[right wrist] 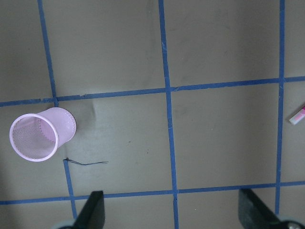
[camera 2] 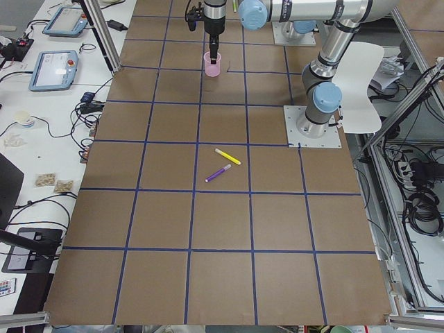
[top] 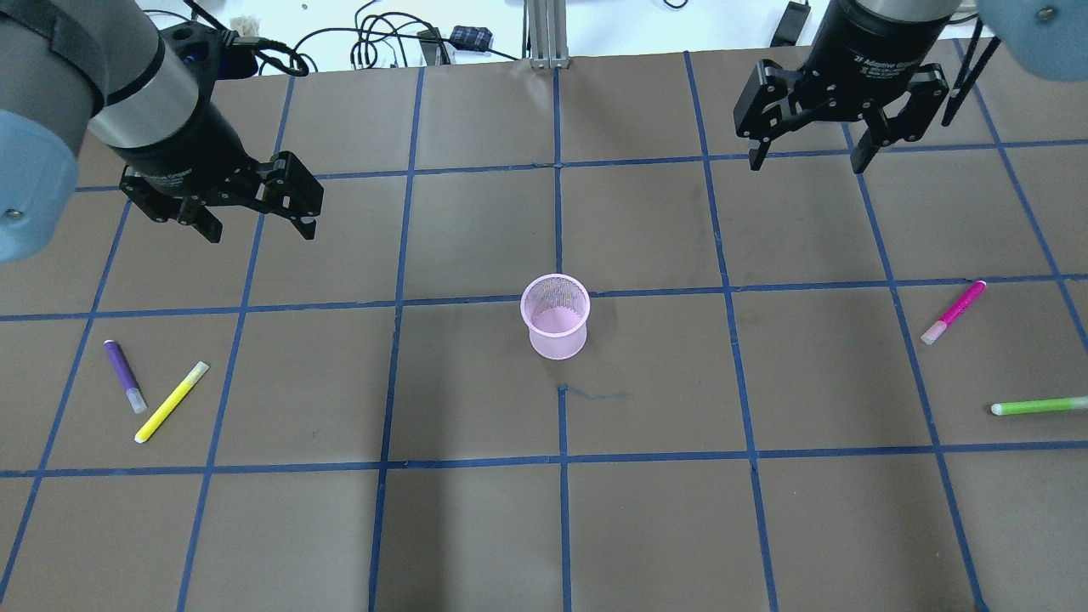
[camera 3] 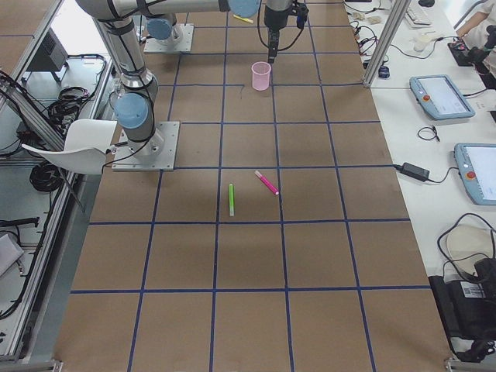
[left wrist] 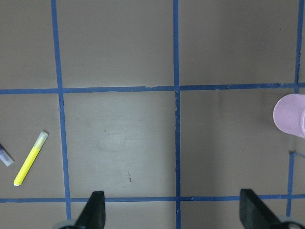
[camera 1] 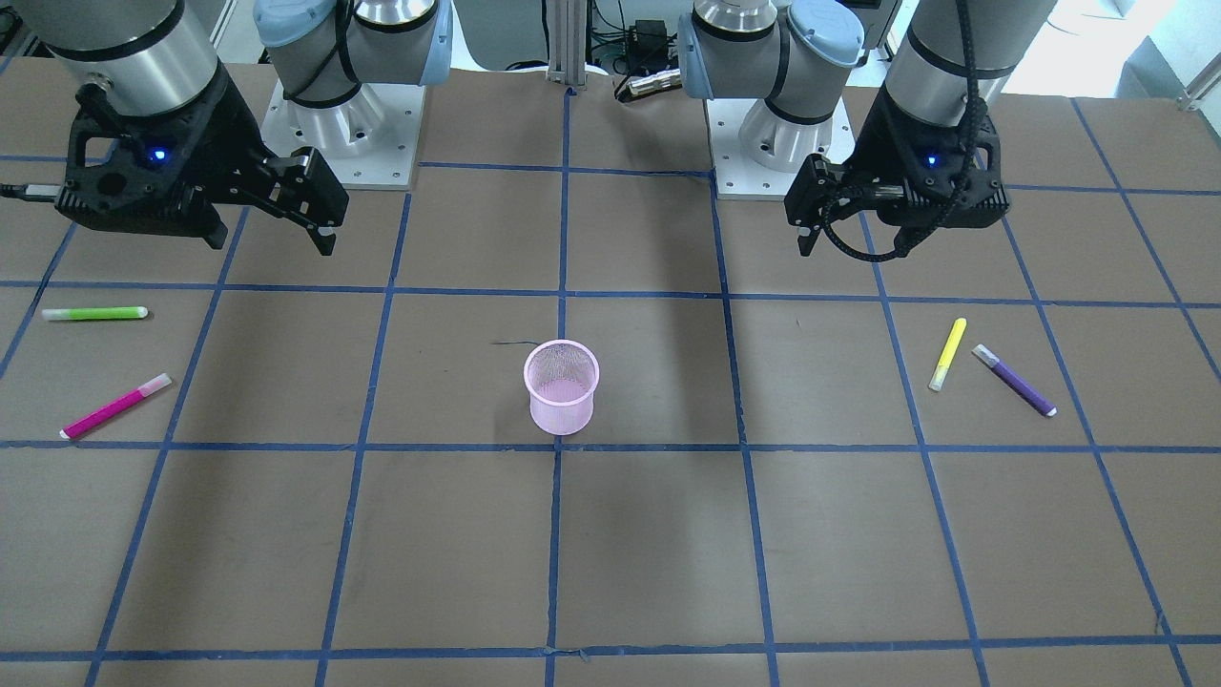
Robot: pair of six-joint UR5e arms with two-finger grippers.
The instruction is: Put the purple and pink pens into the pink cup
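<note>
The pink mesh cup (top: 557, 319) stands upright and empty at the table's middle; it also shows in the front view (camera 1: 561, 386). The purple pen (top: 123, 374) lies flat at the left, beside a yellow pen (top: 170, 401). The pink pen (top: 954, 312) lies flat at the right. My left gripper (top: 262, 231) is open and empty, above the table behind the purple pen. My right gripper (top: 806, 161) is open and empty, at the back right, well behind the pink pen. The left wrist view shows the cup (left wrist: 290, 114) at its right edge and the purple pen's tip (left wrist: 5, 155).
A green pen (top: 1037, 406) lies near the right edge, in front of the pink pen. The yellow pen (camera 1: 947, 355) lies close beside the purple pen (camera 1: 1016, 382). The table is brown with a blue tape grid. Cables lie beyond the far edge.
</note>
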